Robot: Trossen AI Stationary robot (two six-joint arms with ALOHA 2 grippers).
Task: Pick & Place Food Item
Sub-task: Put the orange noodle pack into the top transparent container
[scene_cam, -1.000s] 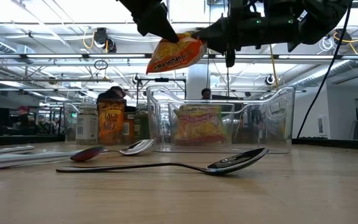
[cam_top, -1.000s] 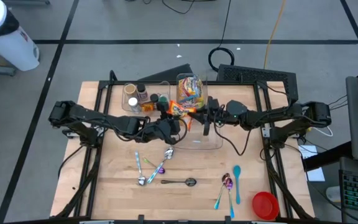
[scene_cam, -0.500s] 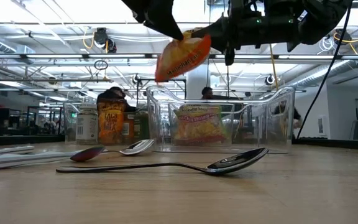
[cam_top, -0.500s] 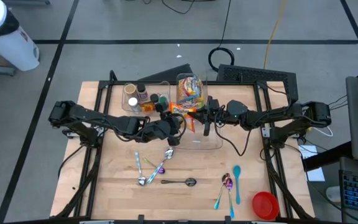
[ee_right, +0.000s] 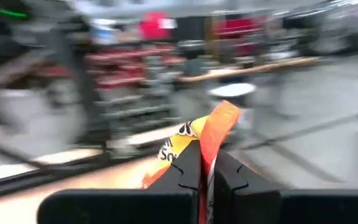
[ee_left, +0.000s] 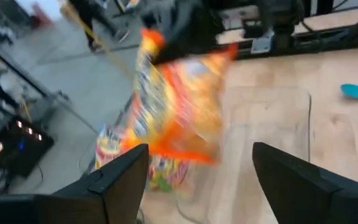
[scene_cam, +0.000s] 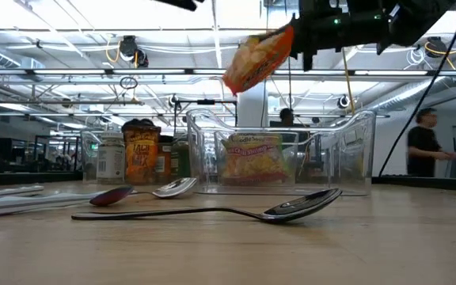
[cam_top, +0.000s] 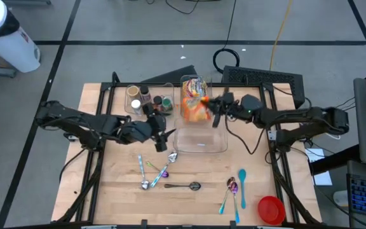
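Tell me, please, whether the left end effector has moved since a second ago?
Yes. The left end effector has let go of the orange packet and drawn back leftward, away from the clear bin.

The clear bin sits near the back edge of the table, with jars packed beside it. Spoons lie in the middle and more spoons lie toward the front right corner by a red bowl. The front left corner is open wood.
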